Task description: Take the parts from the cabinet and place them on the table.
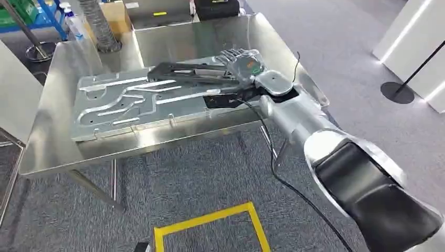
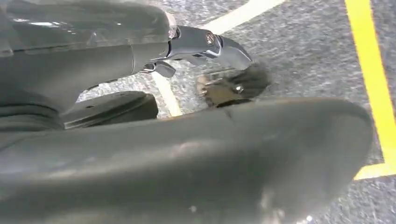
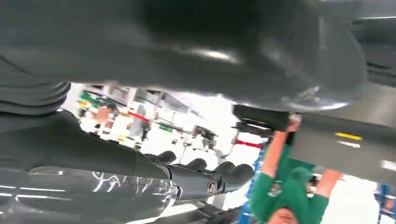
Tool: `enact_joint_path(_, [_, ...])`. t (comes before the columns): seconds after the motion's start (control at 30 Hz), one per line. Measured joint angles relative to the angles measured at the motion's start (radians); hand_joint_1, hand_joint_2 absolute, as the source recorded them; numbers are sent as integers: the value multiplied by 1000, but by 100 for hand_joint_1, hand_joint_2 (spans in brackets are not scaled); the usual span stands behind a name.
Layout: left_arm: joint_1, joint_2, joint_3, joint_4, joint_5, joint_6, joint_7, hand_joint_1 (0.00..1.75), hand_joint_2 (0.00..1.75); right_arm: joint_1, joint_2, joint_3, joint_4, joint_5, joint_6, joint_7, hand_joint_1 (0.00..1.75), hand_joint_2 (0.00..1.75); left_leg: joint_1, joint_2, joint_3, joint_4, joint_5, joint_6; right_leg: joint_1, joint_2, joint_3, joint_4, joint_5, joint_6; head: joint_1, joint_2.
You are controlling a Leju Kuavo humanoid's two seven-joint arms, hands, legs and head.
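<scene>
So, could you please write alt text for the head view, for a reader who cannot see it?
The robot's right hand rests on a long black part lying over a large silver metal plate on a steel table. Grey carpet with yellow floor tape lies below.

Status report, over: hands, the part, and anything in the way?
Right hand open at end of dark part over metal plate on steel table. Left hand hanging over floor, state unclear. Nothing blocking.
</scene>
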Motion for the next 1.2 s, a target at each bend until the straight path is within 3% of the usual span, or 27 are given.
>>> enact_joint_path(0.03, [0, 0, 0, 0, -2, 0, 0, 0, 0, 0, -13, -6, 0, 0, 0, 2, 0, 0, 5, 1, -7, 69, -18, -6, -2, -2, -19, 1, 14, 2, 0, 0])
enact_joint_path(0.1, [-1, 0, 0, 0, -5, -2, 0, 0, 0, 0, -34, -15, 0, 0, -5, 12, 0, 0, 12, 1, 24, 90, 38, -14, -6, -1, -57, 2, 43, 9, 0, 0])
enact_joint_path(0.13, [-3, 0, 0, 0, -7, -3, 0, 0, 0, -1, -57, -24, 0, 0, -6, 16, 0, 0, 16, 1, 67, 44, 76, -17, -9, 0, -76, 4, 58, 15, 0, 0])
enact_joint_path(0.17, [-6, -1, 0, 0, -8, -4, 0, 0, 0, -2, -75, -34, 0, 0, -9, 18, 0, 0, 19, 1, 126, -28, 92, -18, -12, 1, -91, 6, 70, 22, 0, 0])
enact_joint_path(0.2, [-9, -3, 0, 0, -8, -6, 0, 0, 0, -6, -93, -44, -3, -1, -12, 18, 0, 0, 22, 0, 197, -118, 69, -18, -13, 1, -99, 11, 79, 30, 0, 0])
enact_joint_path(0.23, [-12, -3, 0, 0, -8, -6, 0, 0, 0, -12, -119, -57, -6, -2, -17, 17, 0, 0, 14, -4, 262, -218, 19, -14, -12, -2, -111, 17, 86, 39, 0, 0])
enact_joint_path(0.27, [-13, -4, 0, 0, -8, -10, 0, 0, 0, -17, -145, -71, -6, -6, -19, 16, 0, 0, 8, -8, 253, -212, 21, 3, -12, -4, -109, 11, 99, 47, 0, 0])
enact_joint_path(0.33, [-9, -4, 0, 0, -7, -11, -1, 0, 0, -24, -190, -95, -6, -18, -26, 5, 0, 0, -1, -9, 238, -215, 33, 15, -19, -7, -109, 6, 120, 61, 0, 0])
enact_joint_path(0.37, [-9, -5, 0, 0, -6, -12, 0, 0, 0, -24, -212, -109, -8, -29, -32, -8, 0, 0, 3, -8, 232, -222, 47, 29, -21, -5, -114, 0, 128, 70, 0, 0])
enact_joint_path(0.4, [-11, -5, 0, 0, -3, -13, -1, 0, 0, -23, -237, -123, -11, -42, -40, -28, 0, 0, 5, -2, 224, -223, 62, 40, -27, 3, -127, 20, 86, 73, 0, 0])
enact_joint_path(0.43, [-13, -5, 0, 0, -1, -13, -1, 0, 0, -23, -272, -142, -12, -61, -48, -48, 0, 0, 3, -2, 207, -223, 77, 51, -28, 3, -146, 72, 16, 76, 0, 0])
enact_joint_path(0.5, [-10, -5, 0, 0, 2, -14, -1, 0, 0, -9, -335, -185, -21, -106, -79, -99, 0, 0, -2, -4, 170, -223, 106, 57, -26, 7, -189, 235, -102, 83, 0, 0])
enact_joint_path(0.53, [-6, -5, 0, 0, 4, -14, -1, 0, 0, 8, -363, -208, -26, -130, -90, -126, 0, 0, -4, -6, 153, -221, 119, 59, -25, 9, -201, 304, -123, 84, 0, 0])
enact_joint_path(0.57, [-3, -5, 0, 0, 6, -13, -3, 0, 0, 33, -389, -234, -31, -153, -99, -157, 0, 0, -6, -6, 139, -221, 130, 60, -23, 11, -197, 342, -113, 84, 0, 0])
enact_joint_path(0.6, [0, -5, 1, 0, 9, -13, -4, 0, 0, 67, -413, -265, -38, -174, -111, -184, 0, 0, -6, -6, 121, -221, 143, 60, -22, 11, -173, 338, -80, 81, 0, 0])
enact_joint_path(0.67, [2, -6, 1, 0, 9, -9, -16, 0, 0, 121, -446, -311, -50, -198, -130, -217, 0, 0, -7, -7, 90, -218, 164, 57, -19, 11, -72, 217, -28, 73, 0, 0])
enact_joint_path(0.7, [1, -8, 1, 0, 10, -8, -28, 0, 0, 143, -462, -334, -61, -211, -145, -231, 0, 0, -7, -5, 82, -215, 169, 55, -14, 9, 4, 120, -42, 67, 0, 0])
enact_joint_path(0.73, [1, -9, 1, 0, 11, -3, -37, 0, 0, 165, -473, -354, -74, -220, -157, -242, 0, 0, -12, -6, 75, -214, 173, 51, -5, 4, 75, 28, -94, 59, 0, 0])
enact_joint_path(0.87, [3, -13, 1, 0, 12, 6, -48, 0, 0, 250, -501, -437, -84, -244, -192, -267, 0, 0, -8, -1, 82, -226, 196, 27, 3, 3, 78, -8, -77, 34, 0, 0])
enact_joint_path(0.9, [4, -12, 2, 0, 13, 9, -50, 0, 0, 265, -501, -449, -85, -245, -196, -271, 0, 0, -5, -2, 72, -210, 180, 27, -4, 0, 77, -16, -64, 28, 0, 0])
enact_joint_path(0.93, [4, -11, 2, 0, 14, 12, -53, 0, 0, 276, -500, -459, -85, -246, -199, -272, 0, 0, -7, -2, 58, -174, 133, 25, -4, 3, 68, -18, -55, 21, 0, 0])
enact_joint_path(1.0, [7, -11, 2, 0, 14, 18, -58, 0, 0, 306, -500, -478, -85, -247, -208, -271, 0, 0, -6, -2, 8, -21, 28, 18, -4, 3, 52, -17, -41, 18, 0, 0])
enact_joint_path(1.03, [9, -10, 2, 0, 14, 19, -60, 0, 0, 322, -499, -486, -85, -247, -216, -270, 0, 0, -6, -2, -16, 57, -2, 14, -4, 3, 42, -16, -35, 18, 0, 0])
enact_joint_path(1.07, [13, -9, 2, 0, 14, 20, -62, 0, 0, 337, -497, -492, -85, -246, -221, -270, 0, 0, -6, -2, -23, 96, -5, 11, -4, -5, 34, -13, -31, 18, 0, 0])
enact_joint_path(1.1, [15, -8, 2, 0, 14, 21, -63, 0, 0, 351, -496, -496, -85, -242, -226, -269, 0, 0, -5, -1, -5, 80, 9, 9, -5, -6, 28, -11, -28, 19, 0, 0])
enact_joint_path(1.13, [16, -7, 2, 0, 13, 21, -64, 0, 0, 361, -495, -501, -85, -240, -230, -266, 0, 0, -5, 0, 37, 22, 38, 8, -6, -10, 23, -9, -27, 21, 0, 0])
enact_joint_path(1.2, [14, -4, 2, 0, 11, 21, -68, 0, 0, 375, -495, -511, -85, -240, -233, -261, 0, 0, -7, 29, 161, -178, 103, 17, -7, -22, 19, -1, -27, 23, 0, 0])
